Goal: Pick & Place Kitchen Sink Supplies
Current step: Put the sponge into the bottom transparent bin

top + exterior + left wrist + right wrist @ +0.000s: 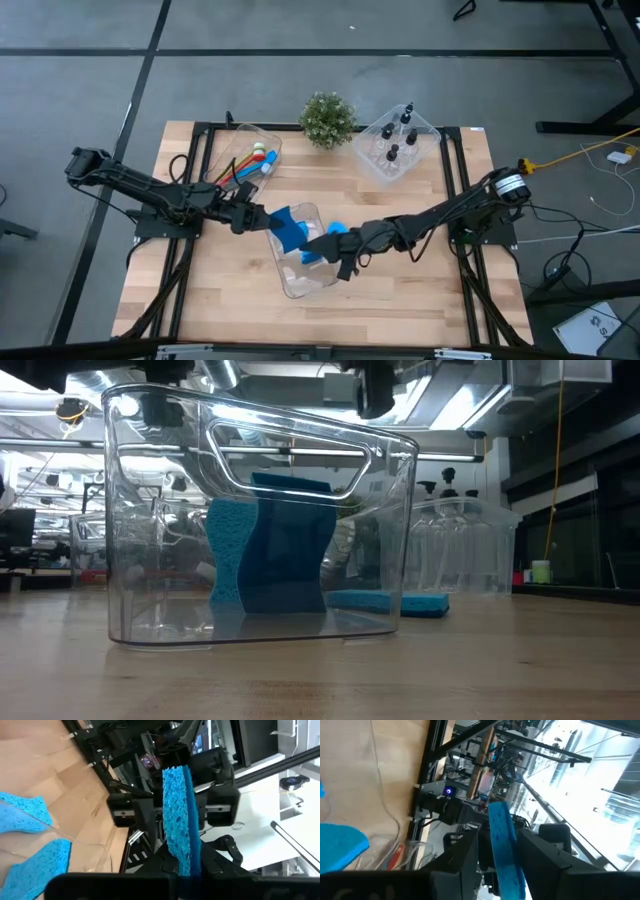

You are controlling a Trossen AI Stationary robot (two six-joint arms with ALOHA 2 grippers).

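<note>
My left gripper holds one blue sponge [290, 232], light blue on one face and darker on the other, above the far left corner of a clear bin [305, 285]. My left gripper [258, 217] is shut on its left end, and my right gripper [322, 246] is part open around its right end. In the low view other sponges show through the bin wall. Another blue sponge [385, 601] lies flat on the table beside the bin. My left gripper pinches the sponge's left end [186, 870] between its two fingers, coming level from the table's left. The sponge stands on edge and runs straight away from the fingers, lifted clear of the table. My right gripper has the sponge's opposite end [506, 865] between its two fingers [465, 855], coming level from the table's right and lying along the sponge. The sponge reaches on past the fingers toward the left gripper, clear of the table.
A clear bin with coloured brushes [245, 162] stands at the far left. A clear bin of black-capped bottles [395, 145] stands at the far right, with a small potted plant [327, 118] between them. Bare wood lies along the near edge.
</note>
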